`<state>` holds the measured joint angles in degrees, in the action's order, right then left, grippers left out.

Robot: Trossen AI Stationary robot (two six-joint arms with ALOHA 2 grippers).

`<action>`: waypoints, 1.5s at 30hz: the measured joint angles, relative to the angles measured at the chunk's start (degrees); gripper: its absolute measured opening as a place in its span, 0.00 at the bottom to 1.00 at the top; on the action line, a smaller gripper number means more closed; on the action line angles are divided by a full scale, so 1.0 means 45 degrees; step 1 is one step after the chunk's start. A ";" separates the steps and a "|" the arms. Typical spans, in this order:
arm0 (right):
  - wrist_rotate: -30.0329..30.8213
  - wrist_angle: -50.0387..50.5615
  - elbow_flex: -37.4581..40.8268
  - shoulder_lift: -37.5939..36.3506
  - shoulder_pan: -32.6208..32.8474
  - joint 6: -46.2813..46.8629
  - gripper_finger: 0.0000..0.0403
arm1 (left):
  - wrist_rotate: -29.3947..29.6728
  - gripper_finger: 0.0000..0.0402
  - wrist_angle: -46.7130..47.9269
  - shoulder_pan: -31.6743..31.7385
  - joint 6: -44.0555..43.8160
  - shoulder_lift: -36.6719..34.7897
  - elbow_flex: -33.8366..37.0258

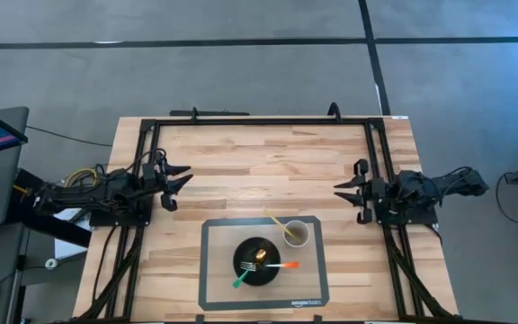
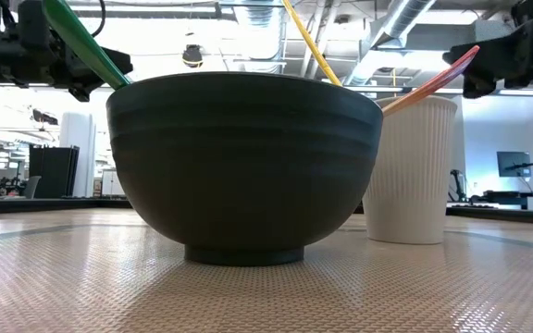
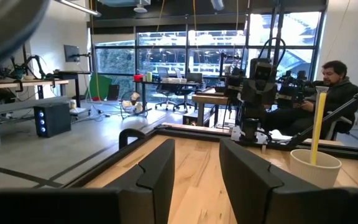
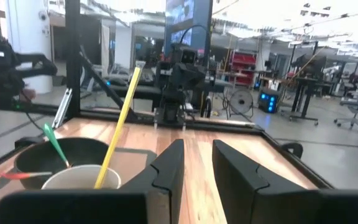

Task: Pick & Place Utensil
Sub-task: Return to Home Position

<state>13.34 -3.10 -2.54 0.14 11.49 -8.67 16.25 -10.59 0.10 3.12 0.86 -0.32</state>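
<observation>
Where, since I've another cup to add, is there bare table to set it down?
Bare wood runs between the left tool and the right tool, from the far rail to the mat. Narrower strips flank the mat. Crowded: the mat's middle, where bowl and cup stand close.

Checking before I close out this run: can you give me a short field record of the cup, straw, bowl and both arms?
cup: white cup upright on the mat, beside the black bowl
straw: yellow straw leaning inside the cup
bowl: holds a green-handled fork and an orange-handled utensil
left gripper: at the left side of the table, fingers open, empty
right gripper: at the table's right side, fingers open, empty
</observation>
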 joint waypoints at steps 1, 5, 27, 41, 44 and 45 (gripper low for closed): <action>0.0000 -0.0300 0.0158 0.0000 0.0000 0.0009 0.19 | 0.0000 0.32 -0.0005 0.0000 0.0003 0.0000 0.0000; 0.0012 -0.0462 0.0465 0.0002 0.0000 0.0411 0.19 | 0.0000 0.32 -0.0015 -0.0005 -0.0001 0.0000 0.0000; 0.0039 -0.0071 0.0479 0.0000 0.0000 0.0604 0.19 | -0.0003 0.32 -0.0094 -0.0005 -0.0001 0.0000 -0.0005; 0.0039 -0.0071 0.0489 0.0000 0.0000 0.0604 0.19 | -0.0003 0.32 -0.0141 -0.0005 -0.0001 0.0000 -0.0005; 0.0039 -0.0071 0.0489 0.0000 0.0000 0.0604 0.19 | -0.0005 0.32 -0.0146 -0.0005 -0.0001 0.0000 -0.0005; 0.0043 -0.0071 0.0489 0.0000 0.0000 0.0600 0.19 | -0.0005 0.32 -0.0141 0.0000 -0.0001 0.0000 -0.0005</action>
<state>13.54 -3.42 -0.34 0.14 11.49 -5.97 16.23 -11.22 0.10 3.11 0.86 -0.34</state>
